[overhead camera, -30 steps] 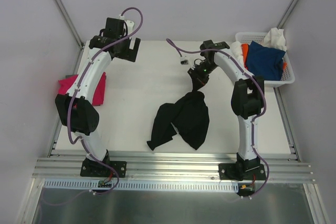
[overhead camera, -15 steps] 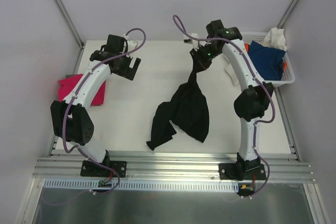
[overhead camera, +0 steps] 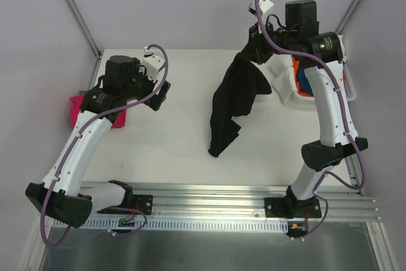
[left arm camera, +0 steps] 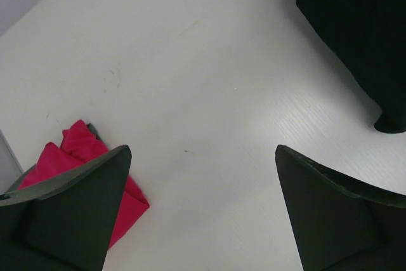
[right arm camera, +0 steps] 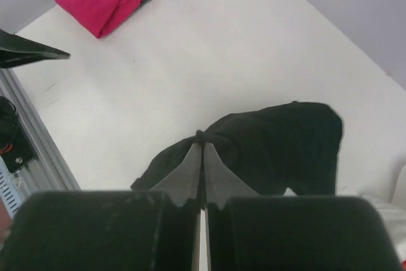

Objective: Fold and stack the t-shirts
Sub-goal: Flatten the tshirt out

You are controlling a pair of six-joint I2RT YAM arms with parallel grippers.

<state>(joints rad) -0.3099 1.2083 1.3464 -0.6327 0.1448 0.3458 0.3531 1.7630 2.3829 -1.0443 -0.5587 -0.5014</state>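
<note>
My right gripper (overhead camera: 259,33) is raised high at the back right, shut on a pinch of the large black t-shirt (overhead camera: 238,96). The shirt hangs from it in a long bunch, its low end near the table. In the right wrist view the fingertips (right arm camera: 202,147) are closed on a knot of black cloth (right arm camera: 279,144). A magenta-pink t-shirt (overhead camera: 77,105) lies crumpled at the table's left edge, partly under my left arm. My left gripper (overhead camera: 160,93) hovers open between the two shirts with bare table between its fingers (left arm camera: 76,207); the pink shirt (left arm camera: 66,153) is beside the left one.
A white lattice basket (overhead camera: 347,93) stands at the back right behind my right arm, with blue (overhead camera: 304,84), orange (overhead camera: 297,66) and white (overhead camera: 279,74) cloth in and over it. A metal rail (overhead camera: 209,201) runs along the near edge.
My right arm has risen, lifting the black shirt off the table into a hanging bunch. My left arm has drawn back toward the near edge, its gripper still open.
</note>
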